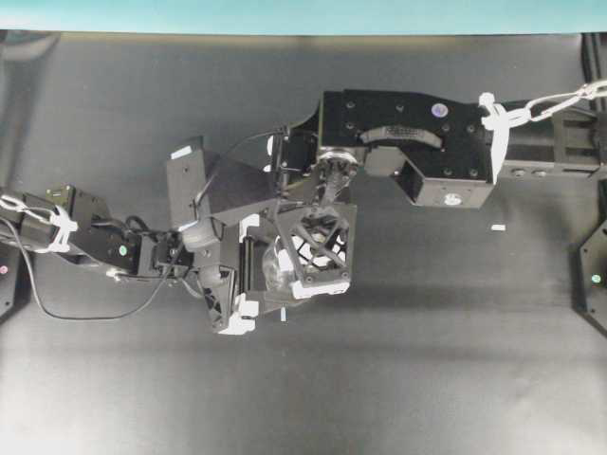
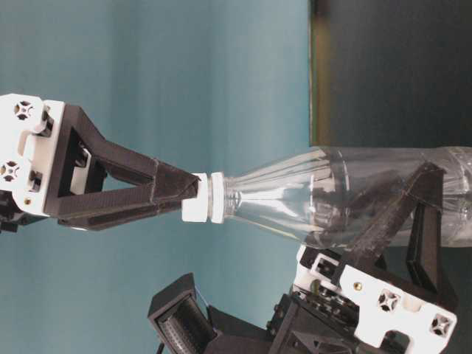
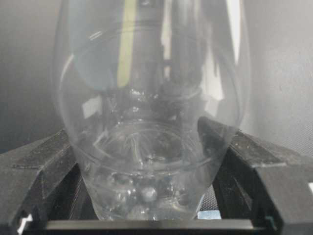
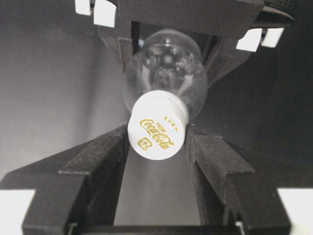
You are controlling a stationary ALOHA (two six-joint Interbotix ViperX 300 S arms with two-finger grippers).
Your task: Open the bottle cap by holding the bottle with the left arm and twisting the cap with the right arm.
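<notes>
Gripping the bottle (image 2: 369, 188) by its body, the left arm's (image 1: 85, 232) jaws stand wide and press on both sides of the clear plastic, as the left wrist view shows, so the bottle is held upright on the tabletop (image 1: 427, 360) and cannot turn when the cap (image 4: 157, 128) is worked. The right arm (image 1: 417, 142) reaches in from the right of the overhead view, and its jaws are about half closed on the cap, one black finger (image 4: 100, 161) against each side in the right wrist view; that grip suits twisting, since the cap is much narrower than the body. The cap looks seated on the neck in the table-level view, so I judge the unscrewing is in hand but not done. The bottle sits near the middle of the tabletop, between the two arms. The tabletop is dark and matte, with a small white speck (image 1: 497, 227) to the right, and a teal wall (image 2: 184, 88) runs along the far edge.
</notes>
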